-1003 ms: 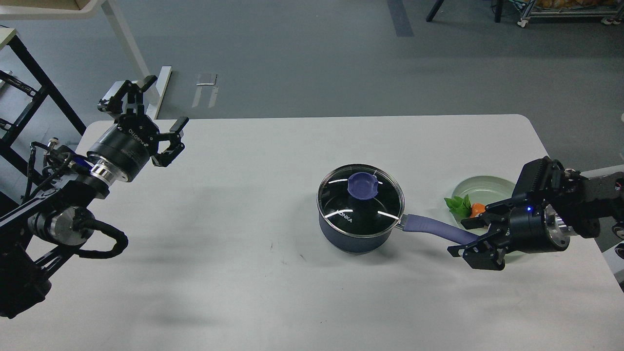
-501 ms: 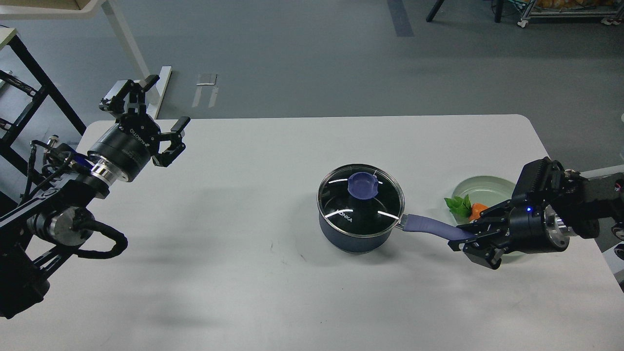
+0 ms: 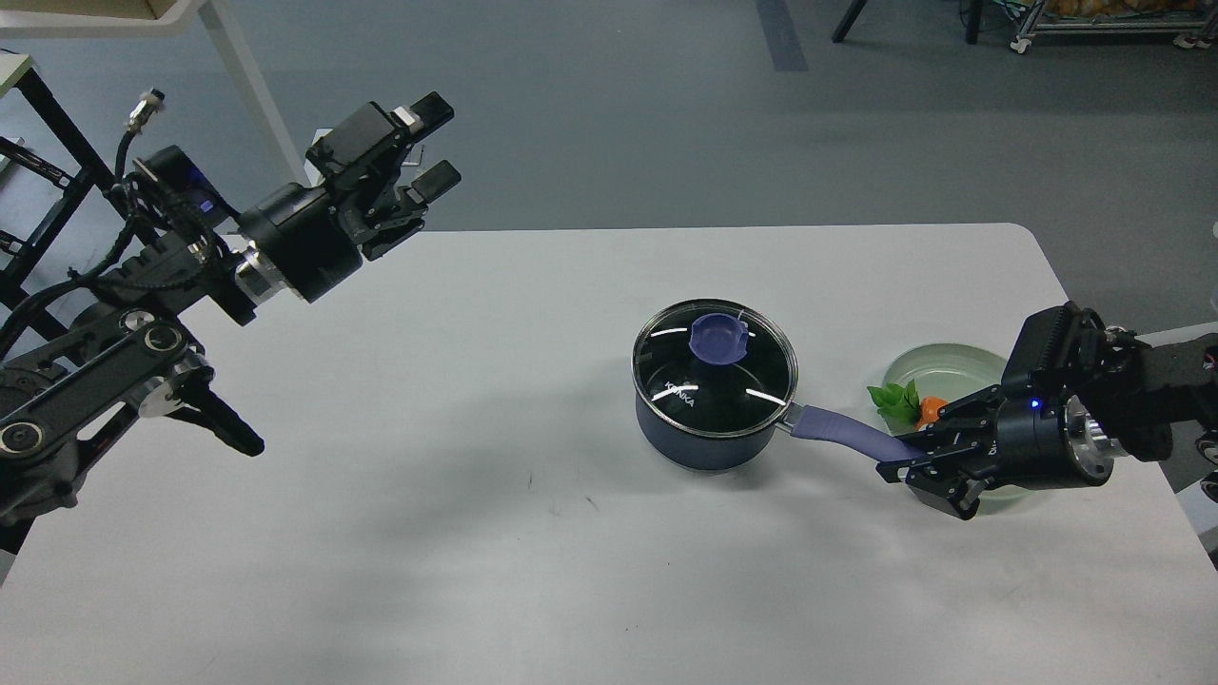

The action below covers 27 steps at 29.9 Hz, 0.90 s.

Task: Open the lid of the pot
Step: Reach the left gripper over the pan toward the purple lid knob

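The white worktop fills most of the head view, with grey floor beyond its far edge. On it, right of centre, stands the pot, a dark blue saucepan whose long purple-blue handle runs out to the right and slightly toward the near edge. The lid sits squarely on the pot, its steel rim meeting the pot's rim all round, the white lettering showing through the clear glass. Further right, near the worktop's right edge, lies a pale green plate with green leaves and a small orange piece at its left side. The right tool has its fingers together, clamped on the far end of the handle, just in front of the plate. The left tool hangs high above the worktop's far left corner, well apart from the pot, its two fingers spread with a gap between them. The lid's purple-blue knob is untouched.
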Each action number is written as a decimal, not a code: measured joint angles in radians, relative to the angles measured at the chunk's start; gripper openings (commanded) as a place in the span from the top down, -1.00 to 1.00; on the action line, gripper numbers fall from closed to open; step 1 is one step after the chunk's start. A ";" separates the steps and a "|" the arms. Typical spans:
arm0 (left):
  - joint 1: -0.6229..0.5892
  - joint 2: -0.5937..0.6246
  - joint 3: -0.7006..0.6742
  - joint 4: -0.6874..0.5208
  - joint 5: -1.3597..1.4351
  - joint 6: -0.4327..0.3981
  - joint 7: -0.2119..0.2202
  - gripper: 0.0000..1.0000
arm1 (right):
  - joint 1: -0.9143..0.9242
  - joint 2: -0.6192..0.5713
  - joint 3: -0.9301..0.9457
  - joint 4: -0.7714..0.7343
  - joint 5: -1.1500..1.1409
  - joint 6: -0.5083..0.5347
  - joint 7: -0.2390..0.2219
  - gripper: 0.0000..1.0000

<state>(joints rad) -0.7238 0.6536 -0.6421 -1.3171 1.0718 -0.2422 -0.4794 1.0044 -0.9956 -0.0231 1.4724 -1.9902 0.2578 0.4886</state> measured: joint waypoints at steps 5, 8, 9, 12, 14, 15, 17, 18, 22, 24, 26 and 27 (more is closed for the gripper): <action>-0.223 -0.041 0.193 -0.018 0.390 0.013 -0.009 -0.98 | -0.002 0.000 0.001 0.000 0.002 0.000 0.000 0.38; -0.352 -0.085 0.350 -0.011 0.587 0.055 -0.010 -0.98 | -0.005 0.000 0.002 0.000 0.002 0.000 0.000 0.38; -0.384 -0.104 0.390 -0.007 0.634 0.075 -0.010 -0.98 | -0.006 0.000 0.002 0.000 0.003 0.000 0.000 0.38; -0.461 -0.169 0.496 0.031 0.746 0.127 -0.010 -0.98 | -0.007 0.000 0.002 0.000 0.004 0.000 0.000 0.38; -0.494 -0.218 0.546 0.077 0.797 0.143 -0.010 -0.98 | -0.007 0.000 0.001 0.000 0.005 0.000 0.000 0.38; -0.509 -0.247 0.565 0.104 0.824 0.150 -0.010 -0.98 | -0.007 0.000 0.001 0.000 0.005 0.000 0.000 0.38; -0.529 -0.296 0.584 0.155 0.866 0.164 -0.010 -0.98 | -0.008 0.000 0.000 0.000 0.005 0.000 0.000 0.38; -0.535 -0.324 0.590 0.185 0.887 0.170 -0.009 -0.98 | -0.008 0.000 0.000 0.000 0.005 0.000 0.000 0.38; -0.546 -0.415 0.614 0.289 0.949 0.197 -0.009 -0.98 | -0.009 0.000 0.000 0.000 0.006 0.000 0.000 0.38; -0.548 -0.457 0.639 0.333 0.960 0.207 -0.009 -0.98 | -0.009 0.000 0.000 0.000 0.006 0.000 0.000 0.38; -0.549 -0.489 0.657 0.365 0.961 0.212 -0.009 -0.98 | -0.009 0.000 0.000 0.000 0.006 0.000 0.000 0.38; -0.549 -0.504 0.662 0.377 0.961 0.213 -0.009 -0.98 | -0.009 0.000 0.000 0.000 0.006 0.000 0.000 0.38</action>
<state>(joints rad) -1.2727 0.1498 0.0201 -0.9403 2.0328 -0.0291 -0.4888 0.9956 -0.9955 -0.0230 1.4726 -1.9838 0.2575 0.4888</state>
